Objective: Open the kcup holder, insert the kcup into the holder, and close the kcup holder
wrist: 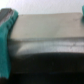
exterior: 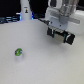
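In the exterior view, a pale, smooth, matt worktop (exterior: 35,60) fills most of the frame. On it sits the kcup (exterior: 18,51), a small rounded pod with a bright green top over a whitish body, blurred enough that its rim cannot be read. It stands alone, well apart from the gripper, which is toward the exterior view's right of the pod and farther back; no kcup holder can be made out. The gripper shows only as dark, boxy shapes with hard edges, below the arm's white, blocky wrist housing. The gripper (exterior: 59,31) hangs above the worktop. Beyond the pod, at the worktop's far edge, stands the white base of a robot arm, cut off at the frame's edge. In the wrist view, two teal, rubbery-looking fingers (wrist: 6,35) frame a flat grey band with a black mass beyond it, both heavily blurred. The fingers stand wide apart and seem to hold nothing.
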Controlling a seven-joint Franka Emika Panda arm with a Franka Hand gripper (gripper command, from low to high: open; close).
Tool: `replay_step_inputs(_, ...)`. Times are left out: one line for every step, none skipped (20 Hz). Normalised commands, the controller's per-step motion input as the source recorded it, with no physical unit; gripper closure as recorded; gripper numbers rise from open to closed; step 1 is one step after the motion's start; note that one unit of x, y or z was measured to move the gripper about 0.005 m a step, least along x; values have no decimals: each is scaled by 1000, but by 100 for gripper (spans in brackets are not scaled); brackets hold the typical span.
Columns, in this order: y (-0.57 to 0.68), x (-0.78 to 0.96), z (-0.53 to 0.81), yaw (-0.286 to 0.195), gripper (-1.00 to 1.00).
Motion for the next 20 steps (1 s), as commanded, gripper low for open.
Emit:
replay_step_inputs(-321, 911, 253, -41, 100)
replay_step_inputs(-330, 886, 269, -46, 100)
replay_step_inputs(-364, 859, 260, -49, 100)
replay_step_inputs(-370, 840, 243, -48, 100)
replay_step_inputs(-393, 826, 227, -49, 100)
replay_step_inputs(-380, 784, 192, -51, 100)
replay_step_inputs(-388, 756, 132, -46, 100)
replay_step_inputs(-65, -81, -42, 79, -100)
replay_step_inputs(-129, -31, 73, 57, -100)
replay_step_inputs(-60, 28, 25, 63, -100)
replay_step_inputs(-42, 65, 39, 35, -100)
replay_step_inputs(-125, 6, 110, 22, -100)
replay_step_inputs(-47, 49, 78, 23, -100)
replay_step_inputs(-89, 60, 125, 19, -100)
replay_step_inputs(-157, 81, 293, -38, -100)
replay_step_inputs(-231, 94, 449, -87, -100)
replay_step_inputs(-311, 65, 494, -121, -100)
replay_step_inputs(-336, 47, 497, -158, -100)
replay_step_inputs(-377, 44, 497, -170, -100)
replay_step_inputs(-411, 27, 492, -175, -100)
